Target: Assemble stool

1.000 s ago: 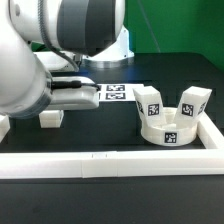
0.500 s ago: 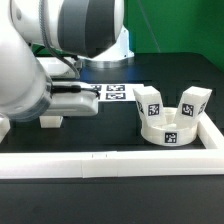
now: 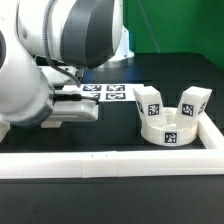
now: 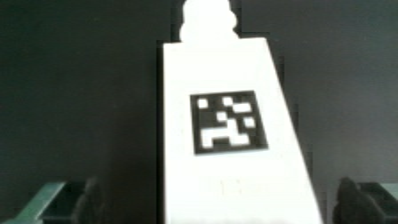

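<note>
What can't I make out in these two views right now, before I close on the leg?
- Wrist view: the loose leg is cut off by the frame edge. The gripper shows only blurred fingertips, also cut off.
- Exterior view: the gripper hides most of that leg.
- Exterior view: sockets in the seat are too small to see, partly behind the two legs standing on it.

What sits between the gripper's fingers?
The gripper is open; a loose leg, tag showing, lies between its fingers, touching neither. The wrist view shows this.
</note>
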